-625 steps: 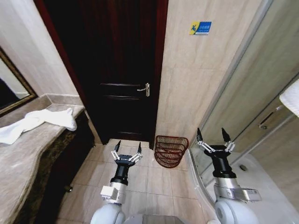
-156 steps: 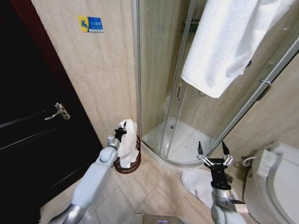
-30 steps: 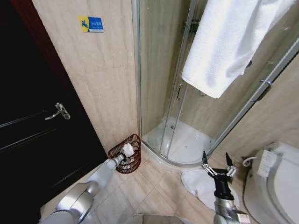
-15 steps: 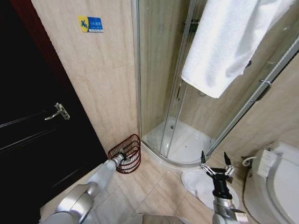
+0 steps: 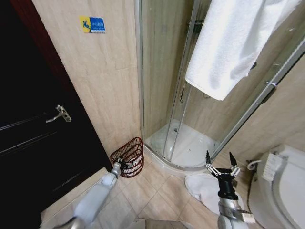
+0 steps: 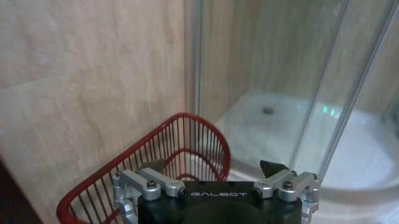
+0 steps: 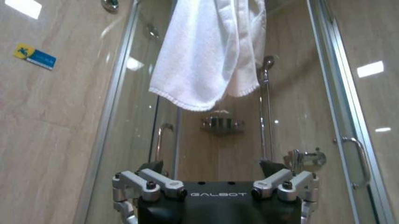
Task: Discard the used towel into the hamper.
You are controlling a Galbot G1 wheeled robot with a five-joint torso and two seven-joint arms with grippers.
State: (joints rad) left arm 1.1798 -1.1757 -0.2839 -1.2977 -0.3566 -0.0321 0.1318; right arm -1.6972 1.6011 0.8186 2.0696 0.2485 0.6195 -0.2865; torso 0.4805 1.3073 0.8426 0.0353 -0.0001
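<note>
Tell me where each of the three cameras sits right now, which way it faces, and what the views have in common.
Head view: on the robot's head, looking forward and down at the hamper by the shower glass; both arms show, left end effector at the hamper, right end effector raised, open.
Left wrist view: on the left wrist, facing the hamper and shower tray; its open end effector shows.
Right wrist view: on the right wrist, facing up at the hanging towel; its end effector shows.
Shared: head and left wrist both show the hamper; head and right wrist the hanging towel.
</note>
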